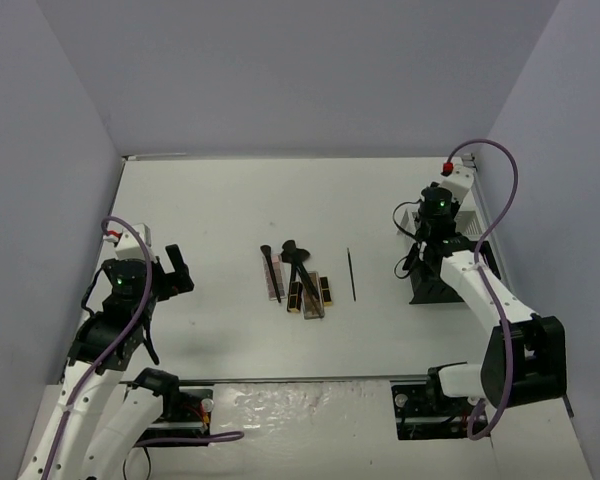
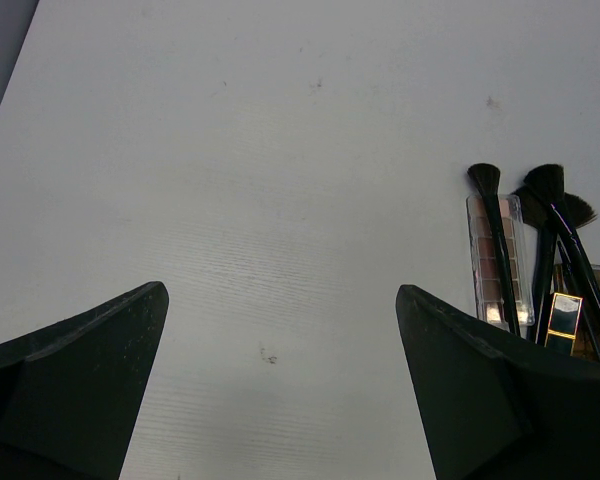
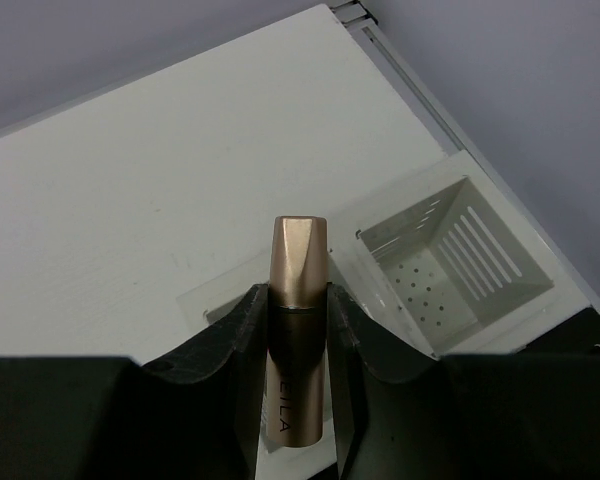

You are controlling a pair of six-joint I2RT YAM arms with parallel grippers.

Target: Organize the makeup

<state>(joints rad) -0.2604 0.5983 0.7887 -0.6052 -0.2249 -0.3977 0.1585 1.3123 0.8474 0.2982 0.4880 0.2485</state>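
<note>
My right gripper (image 3: pixel 298 298) is clamped on a rose-gold tube (image 3: pixel 299 245), which pokes out past my fingertips just beside the organizer's white perforated compartment (image 3: pixel 500 250). My left gripper (image 2: pixel 282 292) hangs with its fingers spread wide over the table (image 2: pixel 230 140), gripping nothing. The black brushes (image 2: pixel 550 195) and a pink eyeshadow palette (image 2: pixel 483 255) lie heaped mid-table to its right. A thin black stick (image 1: pixel 351 273) lies apart from them.

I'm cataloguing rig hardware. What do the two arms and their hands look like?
The left arm and right arm have white links and black joint housings, each with a green light. A purple cable loops along each. The left hand and right hand are matte black with broad tapering fingers.
</note>
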